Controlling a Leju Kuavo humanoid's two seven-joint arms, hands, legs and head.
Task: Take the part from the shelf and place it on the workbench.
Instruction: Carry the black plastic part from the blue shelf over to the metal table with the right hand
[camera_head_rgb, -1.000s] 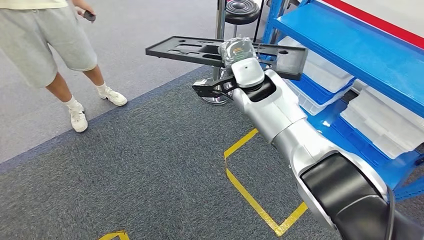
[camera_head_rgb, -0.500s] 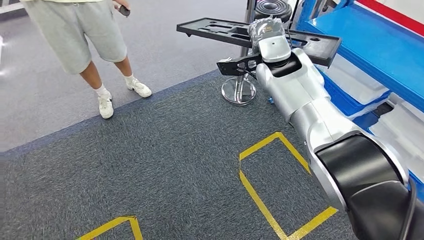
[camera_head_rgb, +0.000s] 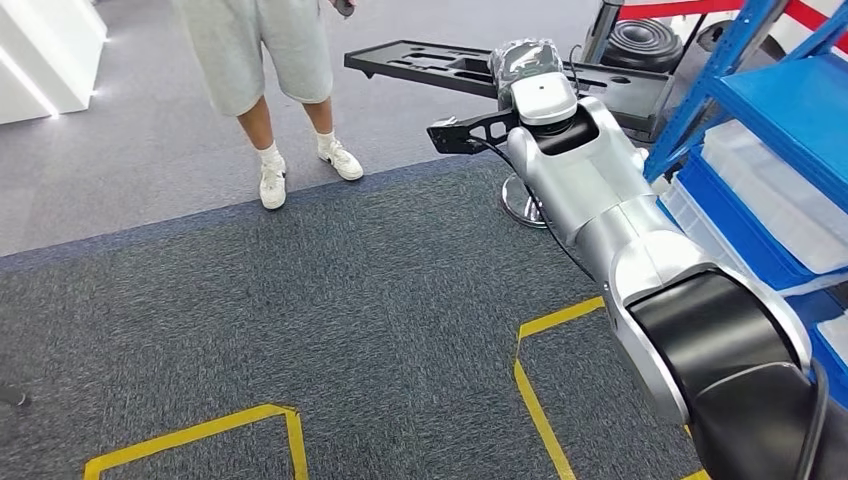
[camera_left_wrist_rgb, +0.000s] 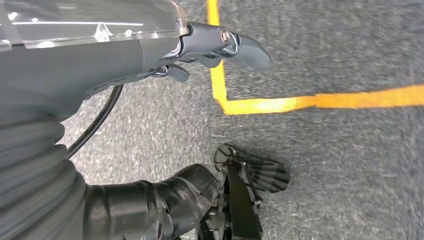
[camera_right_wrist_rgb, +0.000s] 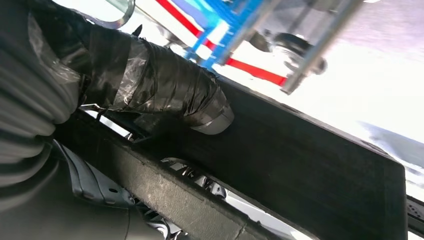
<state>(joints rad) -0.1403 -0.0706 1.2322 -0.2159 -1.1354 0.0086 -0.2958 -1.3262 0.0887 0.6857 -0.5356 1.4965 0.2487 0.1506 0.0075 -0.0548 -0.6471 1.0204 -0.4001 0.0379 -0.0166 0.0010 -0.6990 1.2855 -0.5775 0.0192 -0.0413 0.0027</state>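
At the far end of the right arm, held out level over the floor: one long black part (camera_head_rgb: 440, 62), flat and tray-like with moulded recesses, gripped by the right hand (camera_head_rgb: 527, 62). The right wrist view confirms the hold, a tape-wrapped thumb (camera_right_wrist_rgb: 165, 90) pressed onto the part's upper face with the rest of the hand under its edge.

Location of part: off the shelf, in the air, clear of every surface.

Blue shelf (camera_head_rgb: 775, 100): at the right of the head view, just beside the arm, holding pale plastic bins (camera_head_rgb: 770, 195).

Left hand (camera_left_wrist_rgb: 215, 47): hanging over grey carpet (camera_head_rgb: 300, 330) marked with yellow tape lines (camera_head_rgb: 535, 400); nothing held, fingers slightly curled and apart.

Also present: a person (camera_head_rgb: 275, 60) in grey shorts and white shoes standing beyond the carpet edge, and a black stool (camera_head_rgb: 655, 45) on a chrome foot behind the part.

Progress, as a judgement: the taking is done, since the part is in the hand and away from the shelf. The placing is not yet done. No bench appears in these views, so the carry to it and the set-down both appear to be left.
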